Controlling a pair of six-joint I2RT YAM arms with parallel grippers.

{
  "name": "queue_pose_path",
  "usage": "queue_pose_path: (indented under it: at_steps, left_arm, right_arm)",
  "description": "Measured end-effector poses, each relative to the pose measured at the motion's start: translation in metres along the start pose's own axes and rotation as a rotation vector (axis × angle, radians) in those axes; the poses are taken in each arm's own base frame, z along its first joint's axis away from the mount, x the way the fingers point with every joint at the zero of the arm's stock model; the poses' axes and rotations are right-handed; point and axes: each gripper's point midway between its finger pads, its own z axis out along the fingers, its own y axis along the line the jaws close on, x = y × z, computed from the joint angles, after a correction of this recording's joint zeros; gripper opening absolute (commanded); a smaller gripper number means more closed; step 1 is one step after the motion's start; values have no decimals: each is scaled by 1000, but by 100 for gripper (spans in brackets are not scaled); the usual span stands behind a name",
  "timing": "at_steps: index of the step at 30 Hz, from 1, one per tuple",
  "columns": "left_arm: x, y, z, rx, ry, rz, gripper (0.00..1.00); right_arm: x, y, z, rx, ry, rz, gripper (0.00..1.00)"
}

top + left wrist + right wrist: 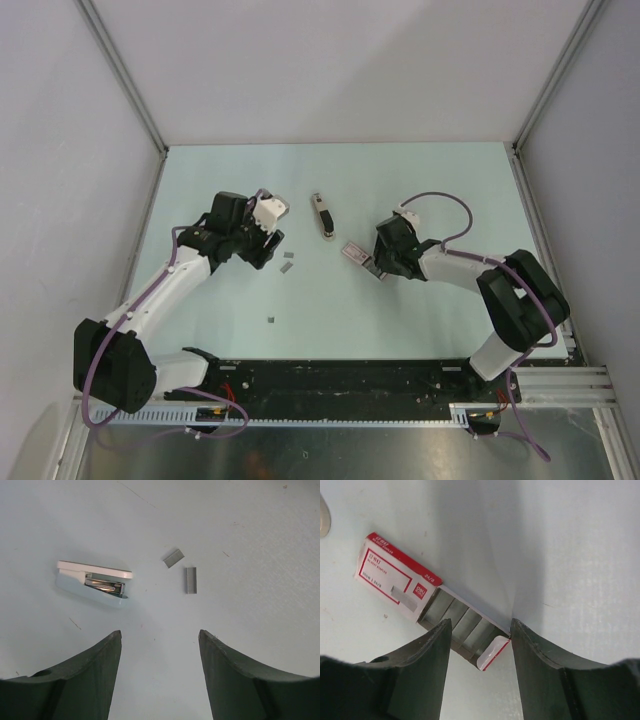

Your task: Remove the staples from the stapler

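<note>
The stapler (322,217) is a slim white bar with dark metal parts lying on the pale table, between the two arms and a little farther back. In the left wrist view the stapler (95,577) lies on its side at upper left. Two grey staple strips (173,558) (191,580) lie beside it. My left gripper (160,635) is open and empty, short of the stapler and strips. My right gripper (479,630) is open over the pulled-out tray (465,625) of a red and white staple box (397,580). Its right fingertip (517,630) touches the tray's corner.
A third small staple strip (271,320) lies alone nearer the arm bases. The staple box (356,253) sits just right of centre. Grey walls enclose the table on three sides, and a black rail runs along the near edge.
</note>
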Motion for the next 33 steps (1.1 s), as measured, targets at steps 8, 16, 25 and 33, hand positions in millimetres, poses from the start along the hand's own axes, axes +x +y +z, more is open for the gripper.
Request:
queue_pose_path:
  at_steps: [8, 16, 25, 33]
  left_arm:
    - [1, 1, 0, -8, 3, 1, 68]
    - [2, 4, 0, -20, 9, 1, 68]
    - [2, 4, 0, -24, 11, 1, 68]
    - [3, 6, -1, -33, 15, 1, 68]
  right_arm:
    - [2, 11, 0, -103, 40, -85, 59]
    - [-19, -14, 3, -98, 57, -21, 60]
    - [-48, 1, 8, -80, 12, -19, 52]
    - [-49, 30, 40, -67, 17, -45, 36]
